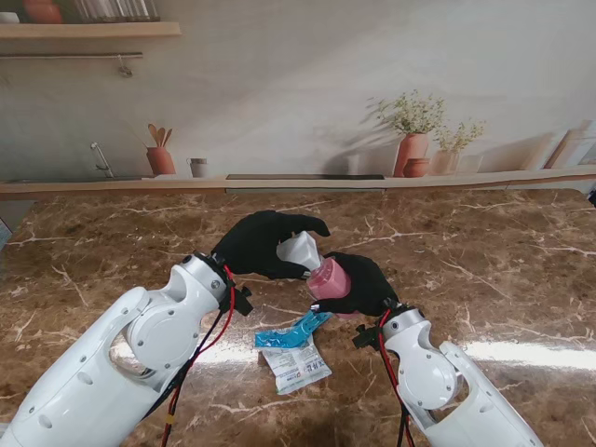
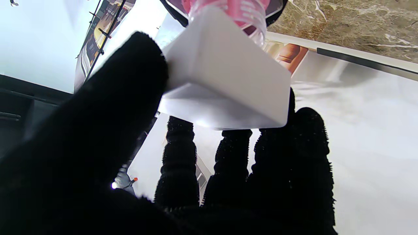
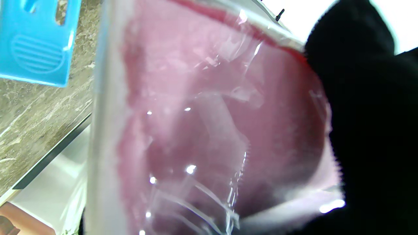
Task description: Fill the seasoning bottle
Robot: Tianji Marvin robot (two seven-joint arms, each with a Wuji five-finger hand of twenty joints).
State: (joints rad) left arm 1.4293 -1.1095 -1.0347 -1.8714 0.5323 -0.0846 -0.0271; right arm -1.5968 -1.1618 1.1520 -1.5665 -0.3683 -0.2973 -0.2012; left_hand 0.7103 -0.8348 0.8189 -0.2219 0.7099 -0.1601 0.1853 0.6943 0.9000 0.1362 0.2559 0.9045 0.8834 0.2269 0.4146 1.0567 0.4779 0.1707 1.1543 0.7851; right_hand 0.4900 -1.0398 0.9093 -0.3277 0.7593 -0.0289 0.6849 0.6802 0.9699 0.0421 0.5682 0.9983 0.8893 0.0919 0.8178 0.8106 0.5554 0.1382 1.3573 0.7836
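My left hand [image 1: 264,244] is shut on a white square-bottomed container [image 1: 300,250], held tilted above the table. Its far end meets the threaded mouth of a clear bottle with pink contents [image 1: 329,279], which my right hand [image 1: 361,284] is shut on. In the left wrist view the white container [image 2: 225,81] lies between thumb and fingers [image 2: 178,163], and the pink bottle's ribbed neck [image 2: 241,9] shows just beyond it. The pink-filled bottle [image 3: 212,114] fills the right wrist view, with my gloved right hand [image 3: 369,114] wrapped around its side.
A blue plastic clip and a white printed sachet [image 1: 296,365] lie on the brown marble table [image 1: 484,270], nearer to me than the hands. The blue clip [image 3: 36,42] also shows in the right wrist view. A ledge [image 1: 307,182] runs along the table's far edge.
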